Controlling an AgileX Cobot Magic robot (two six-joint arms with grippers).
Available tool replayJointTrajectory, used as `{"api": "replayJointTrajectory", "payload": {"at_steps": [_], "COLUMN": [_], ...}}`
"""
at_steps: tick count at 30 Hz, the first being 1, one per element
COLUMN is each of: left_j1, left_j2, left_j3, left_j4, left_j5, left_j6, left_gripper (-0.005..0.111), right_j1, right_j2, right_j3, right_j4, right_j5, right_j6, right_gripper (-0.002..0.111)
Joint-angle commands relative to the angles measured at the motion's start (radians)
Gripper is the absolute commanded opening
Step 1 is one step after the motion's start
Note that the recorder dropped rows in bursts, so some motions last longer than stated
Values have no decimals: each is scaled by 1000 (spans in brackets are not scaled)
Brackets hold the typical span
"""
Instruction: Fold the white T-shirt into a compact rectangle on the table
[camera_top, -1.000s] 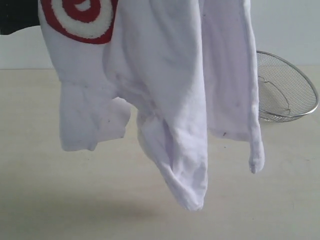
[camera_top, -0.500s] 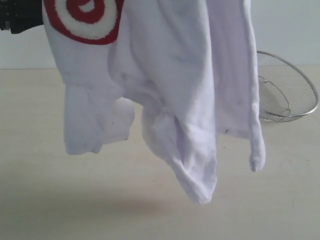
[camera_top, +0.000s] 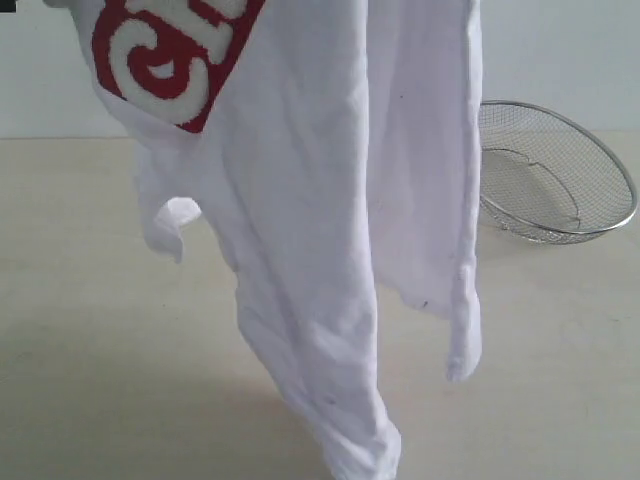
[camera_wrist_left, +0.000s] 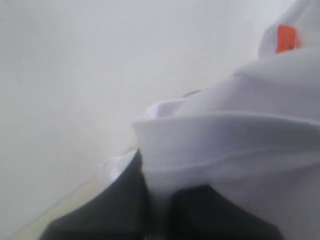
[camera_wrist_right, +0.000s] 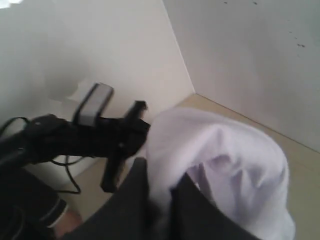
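The white T-shirt (camera_top: 320, 200) hangs in the air above the table (camera_top: 80, 350), its red banner (camera_top: 170, 55) tilted at the upper left. Its lowest fold reaches down to the bottom edge of the exterior view. My left gripper (camera_wrist_left: 160, 200) is shut, with white cloth (camera_wrist_left: 240, 150) pinched between its dark fingers; the orange neck tag (camera_wrist_left: 286, 38) shows further along the cloth. My right gripper (camera_wrist_right: 160, 185) is also shut on a bunch of the shirt (camera_wrist_right: 225, 160). Both grippers lie above the top of the exterior view.
A round wire-mesh basket (camera_top: 560, 170) lies tilted on the table at the back right, behind the shirt's right edge. The right wrist view shows the other arm (camera_wrist_right: 85, 135) with its camera close beside the held cloth. A pale wall stands behind the table.
My left gripper has closed on the shirt and risen out of the exterior view. The shirt has spread and turned, the red banner tilting, and its lowest fold now hangs lower.
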Motion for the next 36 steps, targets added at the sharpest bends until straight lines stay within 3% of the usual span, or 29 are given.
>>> {"api": "replayJointTrajectory", "payload": {"at_steps": [1,8,18,25,31,36], "left_j1": [2,2,2,2,2,2], "left_j2": [-58,-146,-263,-332,-402,-460], "left_j3": [-17,-50,-86,-295,-335,-336], "left_j4": [8,212,275,537,634,717], "left_j5": [-55,-103,-117,-6,92,103], "left_j6": [-27,-179,-318,-619,-724,-777], "left_gripper": [4,4,4,4,4,4], "right_j1": [0,0,0,0,2,2], "right_j2": [-12,-12,-12,-50,-128,-177], "right_j3": [-8,-8,-8,-8,2,135], "right_j4": [-151,-400,-563,-557,-526,-487], "right_j5": [3,16,114,116,116,116], "right_j6": [27,73,76,80,114,92], "right_gripper": [0,0,0,0,0,0]}}
